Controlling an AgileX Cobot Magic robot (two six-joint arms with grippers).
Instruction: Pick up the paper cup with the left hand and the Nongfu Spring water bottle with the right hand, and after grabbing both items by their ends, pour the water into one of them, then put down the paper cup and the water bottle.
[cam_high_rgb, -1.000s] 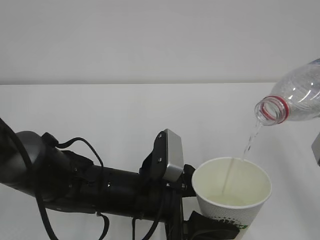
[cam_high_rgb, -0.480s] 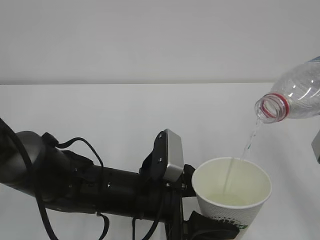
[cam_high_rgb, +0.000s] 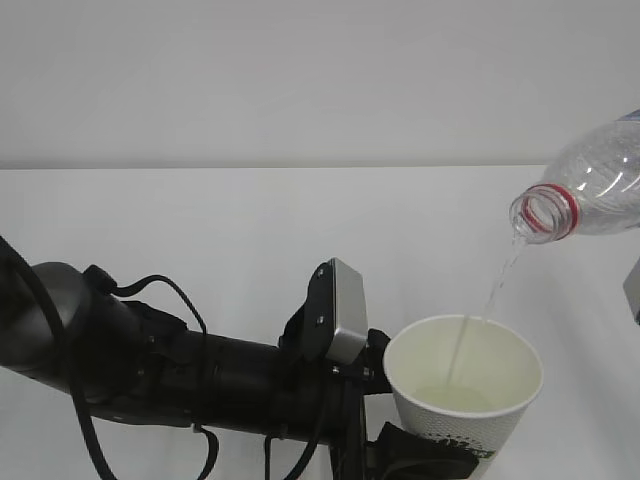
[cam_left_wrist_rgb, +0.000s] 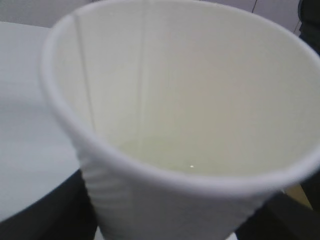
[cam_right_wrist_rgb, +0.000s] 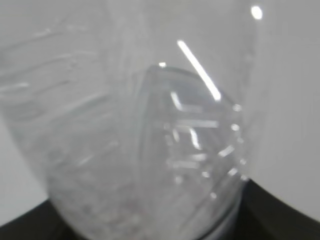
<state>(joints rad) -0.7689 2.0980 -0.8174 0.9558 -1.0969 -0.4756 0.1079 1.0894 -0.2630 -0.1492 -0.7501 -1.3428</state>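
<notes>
pour | tilted nongfu spring water bottle (cam_high_rgb: 592, 195) streams water (cam_high_rgb: 497, 282) into paper cup (cam_high_rgb: 463, 385) | left claw (cam_high_rgb: 425, 452) pinching cup | right claw clamping bottle base

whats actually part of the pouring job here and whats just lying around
Part of the job:
- paper cup, held by the left hand
- Nongfu Spring water bottle, tipped above the cup
- water, streaming from the bottle's mouth into the cup

Just there:
- white table; no other loose items in view
</notes>
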